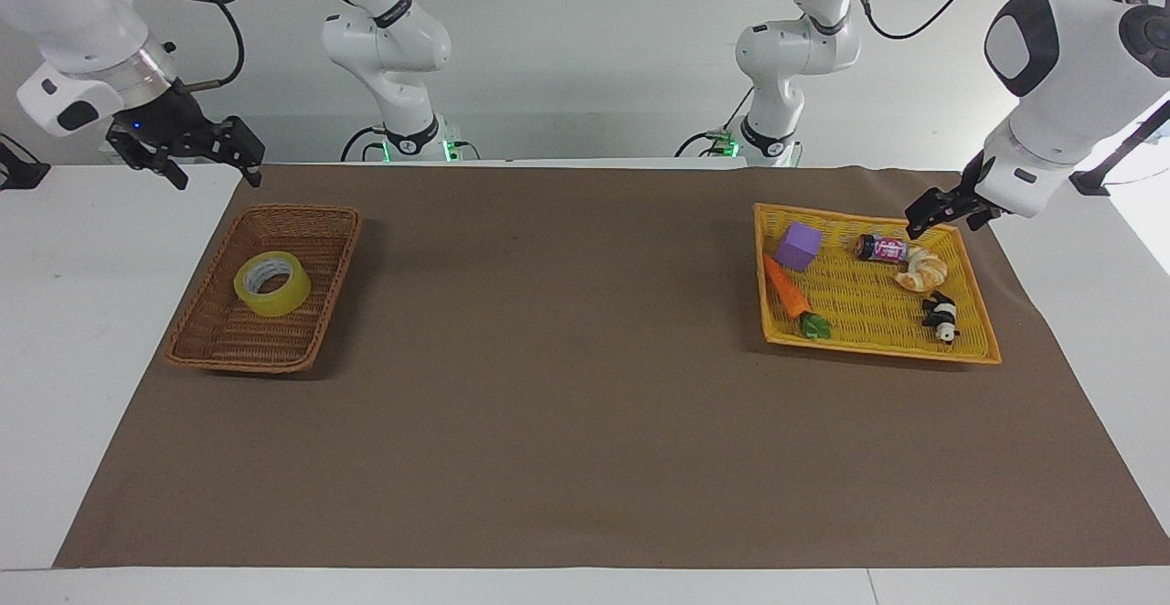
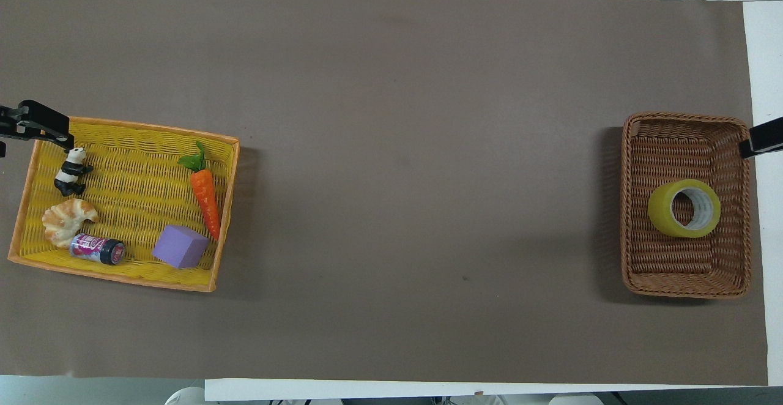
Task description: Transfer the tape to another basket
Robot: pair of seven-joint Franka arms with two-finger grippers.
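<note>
The tape [image 1: 271,283] [image 2: 684,208], a yellow roll with a pale core, lies flat inside the brown wicker basket [image 1: 336,262] [image 2: 685,117] at the right arm's end of the mat. My right gripper [image 1: 215,175] hangs open and empty in the air, over the mat's corner just outside the basket's rim. Only one of its fingers [image 2: 760,141] shows in the overhead view. My left gripper [image 1: 941,217] is open and empty, well above the edge of the yellow tray [image 1: 868,317] [image 2: 134,200] at the left arm's end.
The yellow tray holds a purple cube [image 1: 799,246], a toy carrot [image 1: 788,287], a small can [image 1: 880,248], a croissant [image 1: 921,270] and a panda figure [image 1: 941,317]. A wide stretch of brown mat [image 1: 567,331] lies between the basket and the tray.
</note>
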